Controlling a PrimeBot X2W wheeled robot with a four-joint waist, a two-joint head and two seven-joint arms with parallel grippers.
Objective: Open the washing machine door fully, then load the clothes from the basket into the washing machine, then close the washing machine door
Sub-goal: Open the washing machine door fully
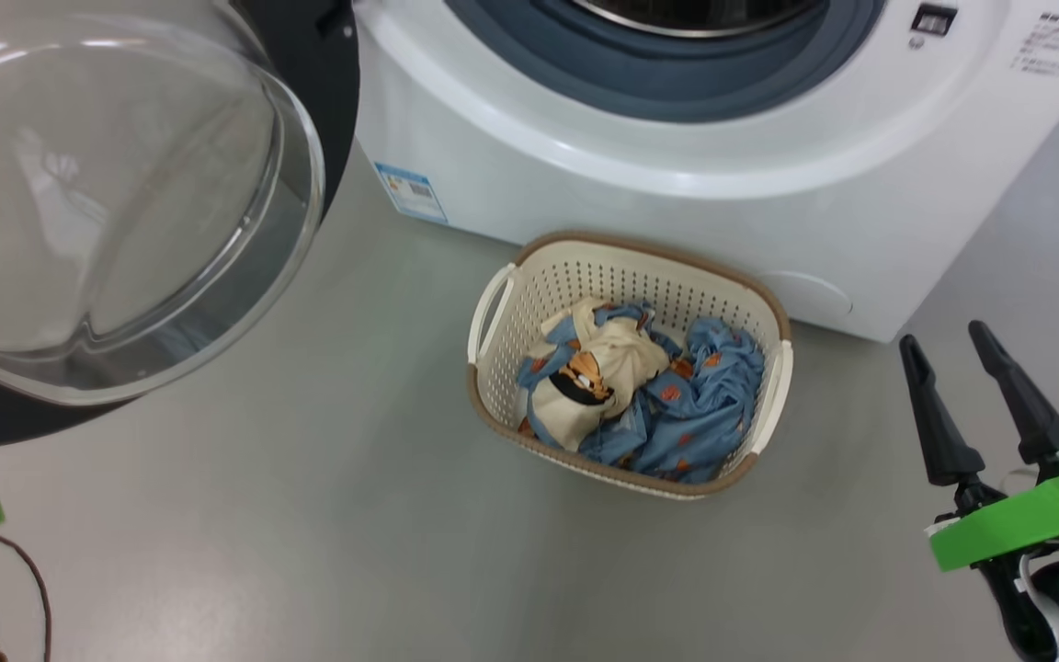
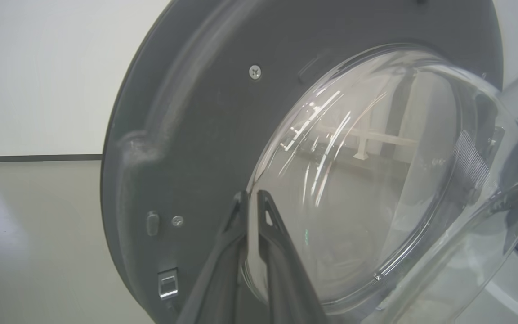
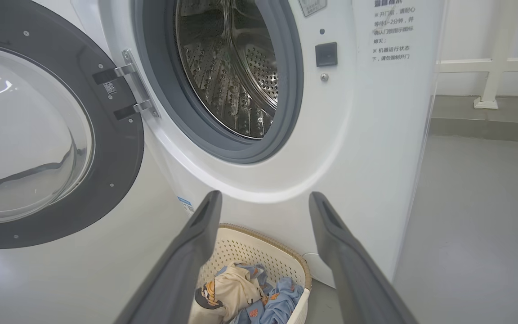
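The washing machine door (image 3: pixel 119 135) stands swung wide to my left with its glass bowl facing out. The steel drum (image 3: pixel 236 76) is open to view, so I judge the opening step all but done. My left fingers (image 2: pixel 223 252) are pressed together with nothing between them, their tips close to the door's inner face where the dark rim meets the glass. From the wrist view I cannot tell whether they actually touch it. My right fingers (image 1: pixel 936 418) are spread wide and hold nothing, hanging above the floor (image 1: pixel 309 533) to the right of the basket (image 1: pixel 640 276) and apart from it. The basket sits on the floor just in front of the washing machine (image 1: pixel 677 202), below its mouth. The clothes (image 1: pixel 667 405) are heaped inside it, blue printed fabric with a cream piece on top. Loading comes next, I think. For that my right arm must swing left over the basket, drop the spread fingers into the heap, close on a bunch and lift it to the drum.
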